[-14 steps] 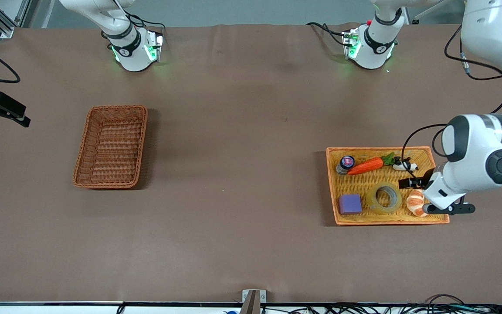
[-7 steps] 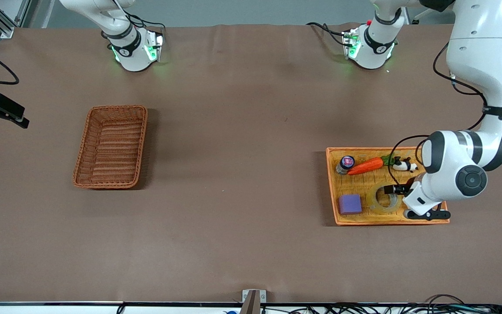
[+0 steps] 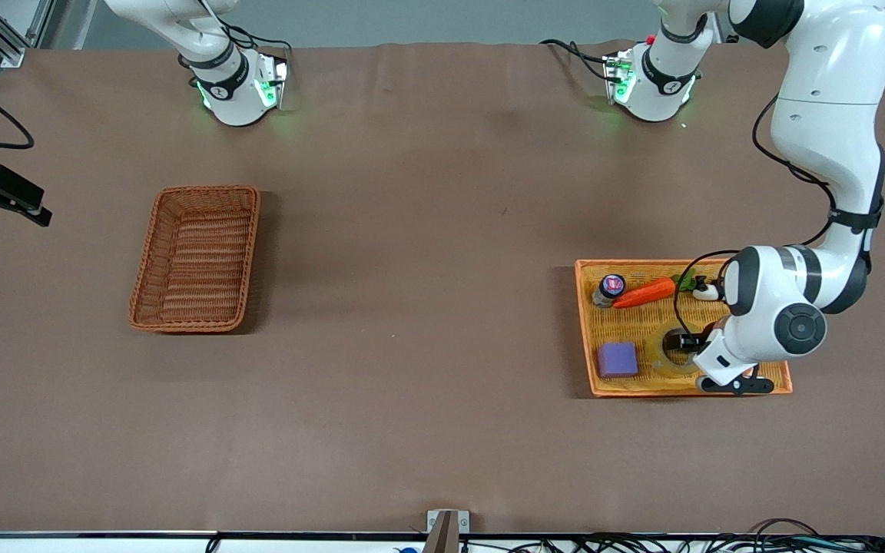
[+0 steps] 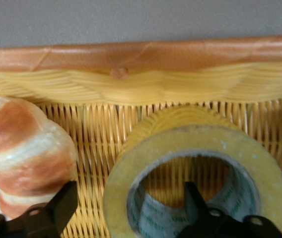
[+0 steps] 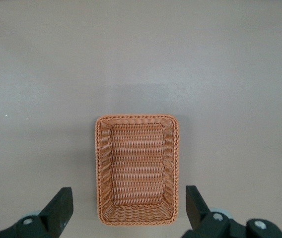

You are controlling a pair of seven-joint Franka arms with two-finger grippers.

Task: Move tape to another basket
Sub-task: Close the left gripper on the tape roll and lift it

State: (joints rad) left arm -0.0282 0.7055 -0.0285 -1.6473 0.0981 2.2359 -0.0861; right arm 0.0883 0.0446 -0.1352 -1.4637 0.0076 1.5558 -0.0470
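The tape [image 4: 195, 163] lies flat in the yellow tray [image 3: 585, 266], and in the front view [image 3: 659, 352] my left arm hides part of it. My left gripper [image 4: 126, 208] is open and low over it. One finger [image 4: 194, 201] is inside the ring's hole and the other [image 4: 56, 210] is outside, between the tape and a croissant [image 4: 22, 148]. The gripper also shows in the front view [image 3: 687, 342]. The reddish-brown basket [image 3: 197, 257] stands empty toward the right arm's end. My right gripper [image 5: 126, 213] is open and empty, waiting high over the basket [image 5: 137, 168].
The tray also holds a toy carrot [image 3: 642, 292], a small jar [image 3: 610, 288], a purple block [image 3: 617, 359] and a panda figure [image 3: 706, 291]. The tray's orange rim [image 4: 141, 52] lies close to the tape.
My left gripper has come down to the tape and now straddles its wall. The arm now hides the croissant in the front view. The right arm has not moved.
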